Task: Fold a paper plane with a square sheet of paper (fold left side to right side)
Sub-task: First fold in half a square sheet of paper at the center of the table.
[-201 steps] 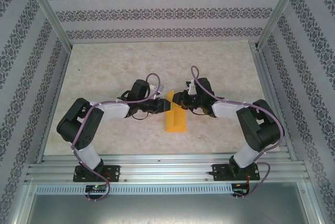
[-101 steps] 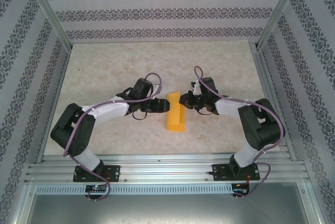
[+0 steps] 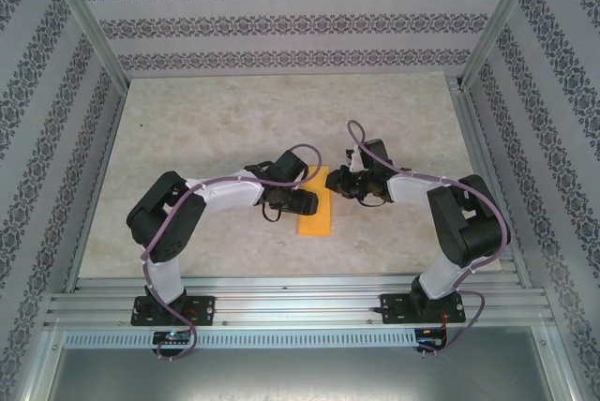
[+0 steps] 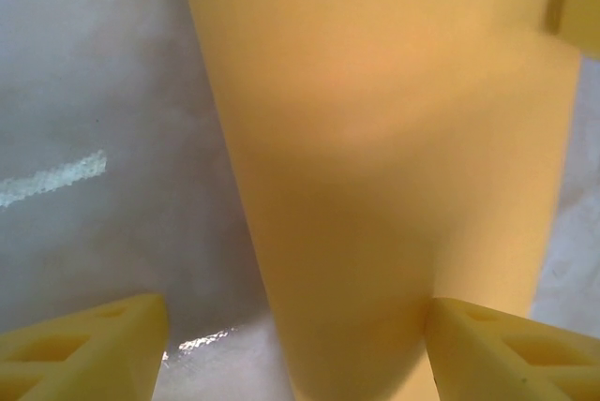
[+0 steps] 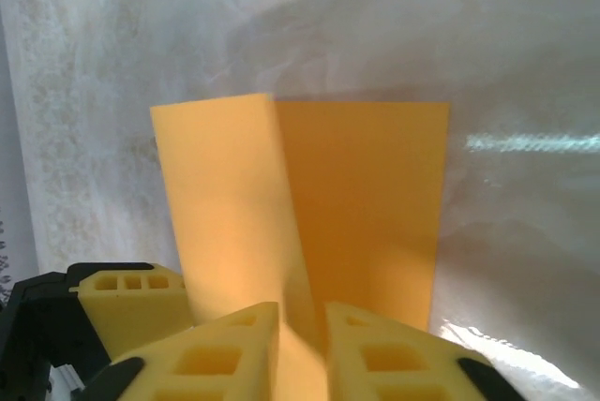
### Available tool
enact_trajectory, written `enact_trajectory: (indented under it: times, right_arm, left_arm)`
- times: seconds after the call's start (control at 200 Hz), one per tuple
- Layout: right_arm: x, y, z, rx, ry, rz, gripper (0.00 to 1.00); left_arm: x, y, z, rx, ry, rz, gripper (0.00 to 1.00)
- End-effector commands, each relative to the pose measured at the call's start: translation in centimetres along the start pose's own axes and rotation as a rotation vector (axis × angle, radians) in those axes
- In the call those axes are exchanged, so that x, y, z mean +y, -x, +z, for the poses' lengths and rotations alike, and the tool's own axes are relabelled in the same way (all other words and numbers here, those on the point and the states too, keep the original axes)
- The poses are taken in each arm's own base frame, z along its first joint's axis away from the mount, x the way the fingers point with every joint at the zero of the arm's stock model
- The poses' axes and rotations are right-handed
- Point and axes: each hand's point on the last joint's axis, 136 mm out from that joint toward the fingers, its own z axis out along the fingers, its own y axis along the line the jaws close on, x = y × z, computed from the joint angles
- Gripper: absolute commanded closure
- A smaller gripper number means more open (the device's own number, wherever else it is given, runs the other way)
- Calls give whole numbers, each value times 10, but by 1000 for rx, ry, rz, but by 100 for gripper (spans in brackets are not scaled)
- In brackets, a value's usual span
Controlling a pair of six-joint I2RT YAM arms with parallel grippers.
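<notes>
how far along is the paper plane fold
Done: the square sheet of paper looks folded over into a narrow strip. In hand: the open left end effector is over it, the right end effector nearly closed at its edge. Left: all angled folds; no dart shape yet.

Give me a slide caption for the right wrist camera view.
Right end effector at the flap's free edge of a half-folded orange paper on the pale table.
</notes>
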Motion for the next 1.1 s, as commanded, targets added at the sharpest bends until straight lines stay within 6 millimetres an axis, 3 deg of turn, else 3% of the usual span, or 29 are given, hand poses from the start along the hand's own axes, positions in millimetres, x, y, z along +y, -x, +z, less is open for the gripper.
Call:
enact_trajectory:
  times: [0.0, 0.1, 0.275, 1.094]
  right_arm:
    - [-8, 9, -14, -42, -32, -23, 72]
    - [-19, 10, -26, -62, -76, -27, 67]
    - [-29, 8, -36, -66, -121, -33, 67]
    - [-36, -7, -36, -42, -110, 4, 68]
  left_arm:
    - [2, -5, 3, 20, 46, 29, 27]
    - [-1, -6, 4, 28, 39, 39, 27]
    - [-8, -8, 9, 47, 18, 58, 27]
    - [-15, -19, 27, 120, 39, 96, 26]
